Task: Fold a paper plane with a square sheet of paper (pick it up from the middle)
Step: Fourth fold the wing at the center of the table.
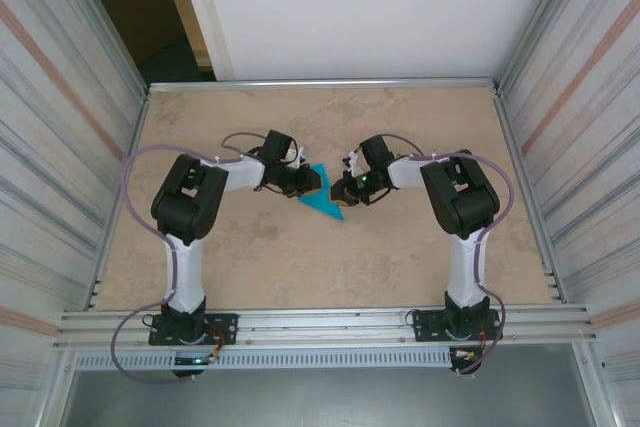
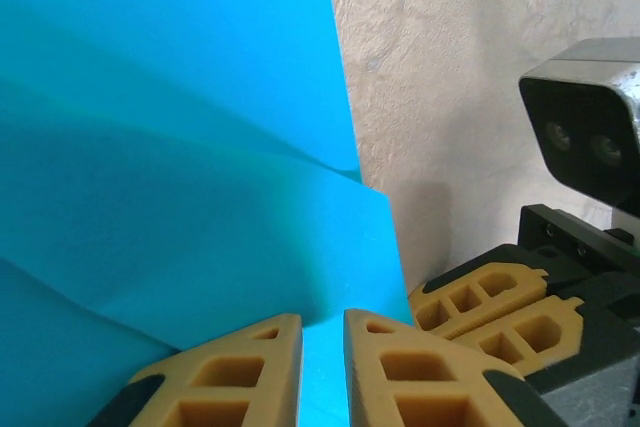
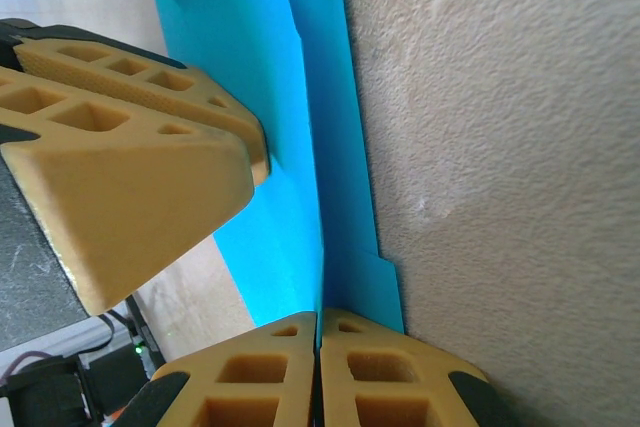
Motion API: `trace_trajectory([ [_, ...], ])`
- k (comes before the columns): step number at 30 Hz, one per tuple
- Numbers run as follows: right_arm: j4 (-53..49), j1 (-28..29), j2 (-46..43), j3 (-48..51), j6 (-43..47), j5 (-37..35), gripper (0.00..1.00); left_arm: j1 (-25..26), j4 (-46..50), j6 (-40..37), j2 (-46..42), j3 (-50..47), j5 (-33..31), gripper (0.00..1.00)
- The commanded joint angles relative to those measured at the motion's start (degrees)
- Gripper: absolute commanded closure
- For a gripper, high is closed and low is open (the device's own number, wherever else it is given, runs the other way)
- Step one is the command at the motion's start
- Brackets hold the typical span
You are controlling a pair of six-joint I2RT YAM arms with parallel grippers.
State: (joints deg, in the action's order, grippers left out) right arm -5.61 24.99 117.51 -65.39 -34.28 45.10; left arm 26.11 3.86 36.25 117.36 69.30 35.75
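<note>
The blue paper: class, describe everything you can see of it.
The blue paper is thin, plain turquoise and unmarked, folded into a pointed shape with layered flaps and creases. It lies on the table between the arms. The right gripper is shut on its raised fold; the left gripper sits over it, jaws slightly apart.

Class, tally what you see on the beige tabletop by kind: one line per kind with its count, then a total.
Black-and-white robot arms: 2 (left arm, right arm)
Folded turquoise-blue paper sheet: 1
Total: 3
</note>
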Motion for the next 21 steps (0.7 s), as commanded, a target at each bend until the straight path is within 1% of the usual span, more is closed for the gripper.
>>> trace_trajectory([
  [1, -1.7, -0.4, 1.9, 0.9, 0.1, -0.8, 0.91, 0.0, 3.3, 0.0, 1.2, 1.5, -1.7, 0.81],
  [4, -1.9, -0.4, 1.3, 0.8, 0.0, -0.7, 0.88, 0.0, 4.9, 0.1, 1.7, 1.7, -2.6, 0.81],
  [7, -1.9, -0.7, -0.9, 1.2, -0.8, -1.0, 0.79, 0.1, 6.9, 0.0, 2.1, 1.8, -3.9, 0.81],
  [11, -1.0, -1.5, -6.6, 3.5, -2.1, -1.7, 0.66, 0.1, 7.3, -0.1, 2.3, 1.1, -3.9, 0.81],
  [13, -1.1, -2.1, -9.2, 4.8, -2.4, -1.9, 0.62, 0.1, 6.9, 0.0, 2.3, 0.8, -3.9, 0.81],
  [17, -2.0, -3.1, -13.2, 6.8, -1.9, -3.7, 0.62, 0.1, 6.8, 0.0, 2.3, 0.8, -3.8, 0.81],
  [18, -2.7, -3.0, -14.1, 6.7, -1.1, -4.6, 0.63, 0.1, 6.8, 0.0, 2.3, 0.9, -3.7, 0.81],
  [21, -5.7, -1.2, -15.1, 4.9, 1.7, -7.2, 0.71, 0.1, 6.7, 0.0, 2.3, 1.2, -3.6, 0.81],
])
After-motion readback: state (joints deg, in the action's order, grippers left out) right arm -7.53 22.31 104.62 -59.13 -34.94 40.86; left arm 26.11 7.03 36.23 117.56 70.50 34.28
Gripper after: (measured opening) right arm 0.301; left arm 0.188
